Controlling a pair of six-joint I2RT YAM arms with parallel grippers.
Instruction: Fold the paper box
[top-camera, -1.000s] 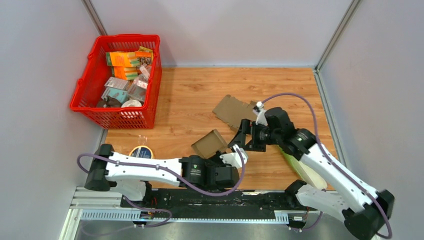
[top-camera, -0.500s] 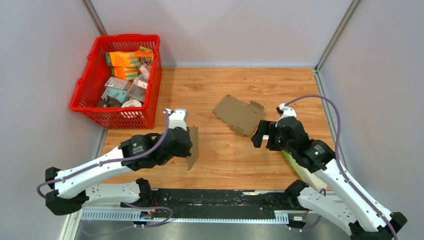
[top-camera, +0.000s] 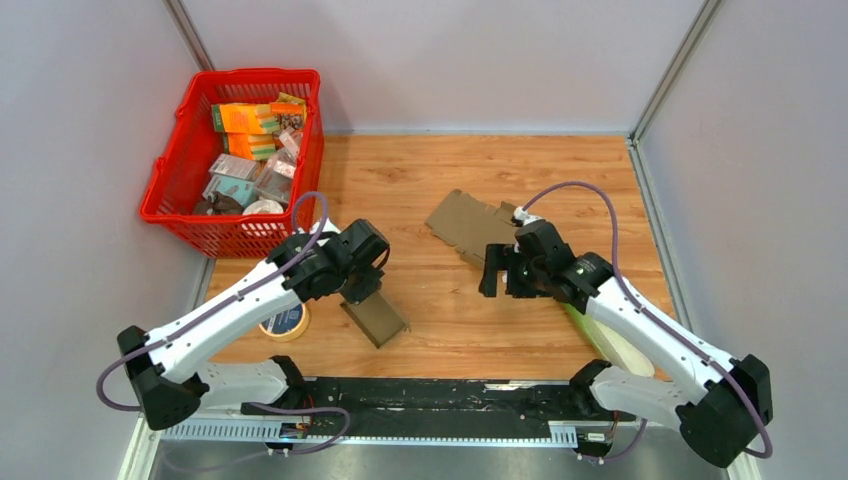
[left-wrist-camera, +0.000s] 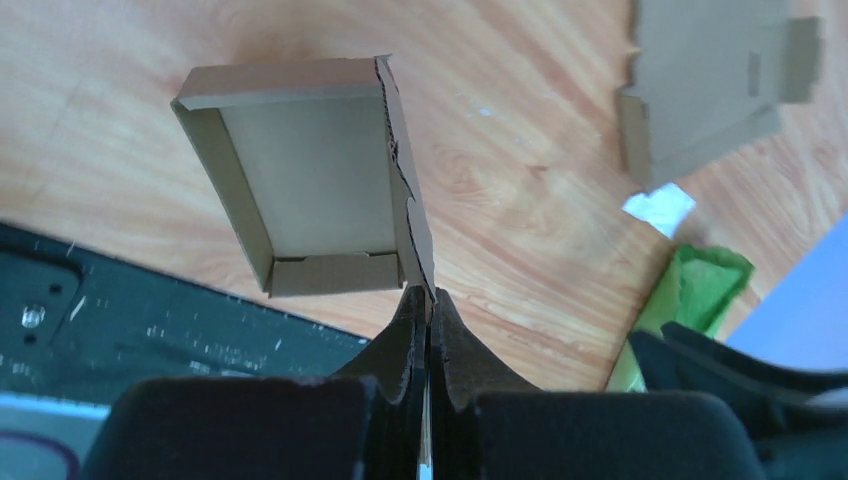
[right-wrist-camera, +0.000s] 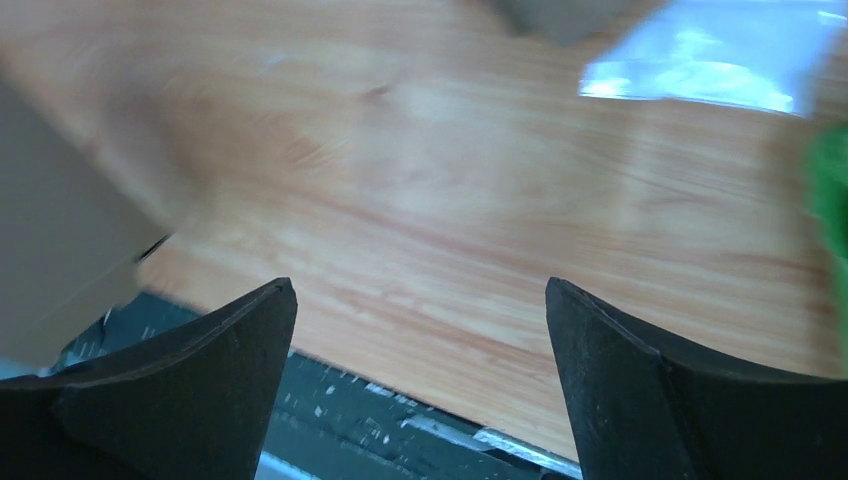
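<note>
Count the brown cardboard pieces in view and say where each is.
2. A partly folded box near the front edge, pinched by the left gripper; a flat sheet mid-table, just beyond the right gripper. The basket could hide more.

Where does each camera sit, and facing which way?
Top: above, behind, looking down at table, red basket; left arm, right arm show.
Left wrist: on that arm, facing the paper box the left gripper pinches.
Right wrist: on that arm, facing the table past the open right gripper.
Shared: top and left wrist show the box.
</note>
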